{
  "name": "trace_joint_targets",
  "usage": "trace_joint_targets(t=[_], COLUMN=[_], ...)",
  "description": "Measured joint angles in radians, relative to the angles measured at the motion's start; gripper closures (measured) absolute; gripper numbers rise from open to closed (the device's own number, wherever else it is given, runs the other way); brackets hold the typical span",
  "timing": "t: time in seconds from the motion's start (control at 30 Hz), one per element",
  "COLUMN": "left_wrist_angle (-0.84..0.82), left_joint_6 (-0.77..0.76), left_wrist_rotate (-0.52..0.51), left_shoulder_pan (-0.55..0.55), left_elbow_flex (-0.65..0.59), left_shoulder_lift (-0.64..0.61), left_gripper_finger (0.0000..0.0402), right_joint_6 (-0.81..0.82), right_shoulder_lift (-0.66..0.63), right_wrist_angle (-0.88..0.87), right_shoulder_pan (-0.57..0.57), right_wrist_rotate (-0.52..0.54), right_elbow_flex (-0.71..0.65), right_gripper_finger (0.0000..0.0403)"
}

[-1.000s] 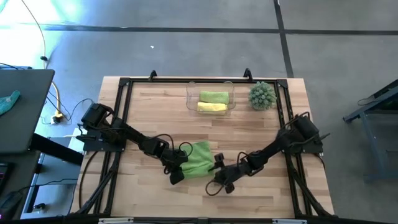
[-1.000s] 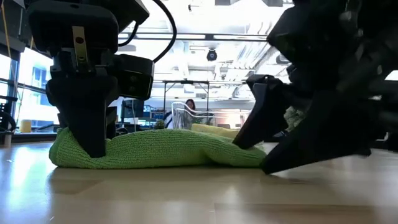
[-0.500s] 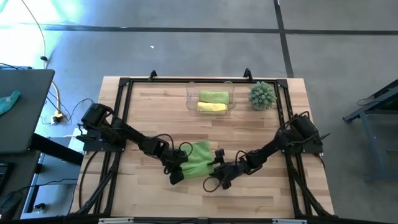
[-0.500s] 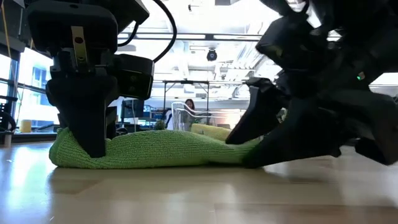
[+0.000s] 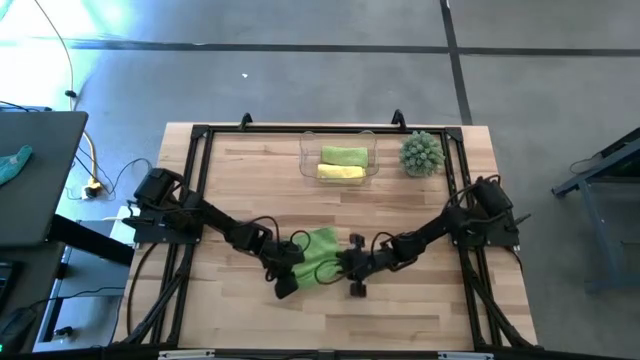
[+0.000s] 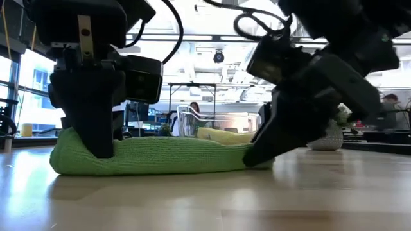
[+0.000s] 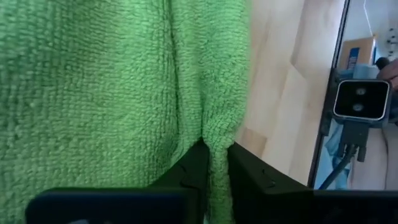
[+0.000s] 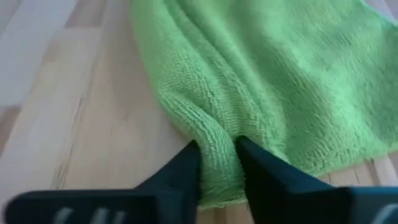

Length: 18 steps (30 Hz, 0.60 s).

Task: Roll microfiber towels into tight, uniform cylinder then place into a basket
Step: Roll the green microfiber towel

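Observation:
A lime green microfiber towel (image 5: 320,246) lies bunched on the wooden table, near the front middle. My left gripper (image 5: 289,277) is shut on its near left part, and my right gripper (image 5: 347,268) is shut on its near right edge. In the low view the towel (image 6: 160,157) rests flat on the tabletop between the two grippers. At the far middle stands the clear basket (image 5: 307,160), with one rolled green towel (image 5: 344,155) and one rolled yellow towel (image 5: 340,172) lying in it. My left gripper pinches a raised fold of the towel (image 7: 216,134) between its two fingers, near the towel's near left edge. The fingers slant down from the table's left. The rest of the towel lies on the table. My right gripper pinches a rounded fold at the towel's near right edge (image 8: 214,134) between its two fingers. It slants down from the table's right. The cloth bulges up between the fingers (image 8: 186,163), and the rest of the towel lies on the table.
A spiky green ball plant (image 5: 422,153) stands to the right of the basket. A black frame (image 5: 200,135) runs around the tabletop. Bare wood lies between the towel and the basket. A teal cloth (image 5: 14,162) lies on a side table off to the left.
My right gripper has moved toward the table's far side and a little down onto the towel's near right edge, rolled about its own axis, and shut on a fold there. My left gripper has stayed on the towel's left part.

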Motion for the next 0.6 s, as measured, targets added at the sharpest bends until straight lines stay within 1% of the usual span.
trace_joint_targets(t=[0.1,0.17,0.2,0.37,0.53,0.6], left_wrist_angle=[-0.006,-0.029,-0.043,-0.16,-0.239,-0.213], left_joint_6=[0.032,0.082,0.113,0.261,0.409,0.474], left_wrist_rotate=[0.003,0.007,0.009,-0.024,-0.122,-0.172], left_shoulder_pan=[-0.008,-0.011,-0.011,-0.011,-0.045,-0.079], left_elbow_flex=[0.001,0.001,0.002,0.008,0.02,0.021], left_shoulder_lift=[-0.001,-0.014,-0.021,-0.104,-0.215,-0.245], left_gripper_finger=[0.0345,0.0334,0.0329,0.0309,0.0301,0.03], right_joint_6=[0.067,0.109,0.129,0.277,0.342,0.372], right_shoulder_lift=[0.0,0.0,0.001,0.006,0.005,0.004], right_wrist_angle=[0.011,0.024,0.03,0.065,0.072,0.072], right_shoulder_pan=[-0.014,-0.027,-0.033,-0.09,-0.126,-0.136], right_wrist_rotate=[-0.071,-0.158,-0.206,-0.435,-0.513,-0.524], right_elbow_flex=[-0.001,-0.002,-0.002,-0.007,-0.006,-0.006], right_gripper_finger=[0.0359,0.0387,0.0394,0.0388,0.0397,0.04])
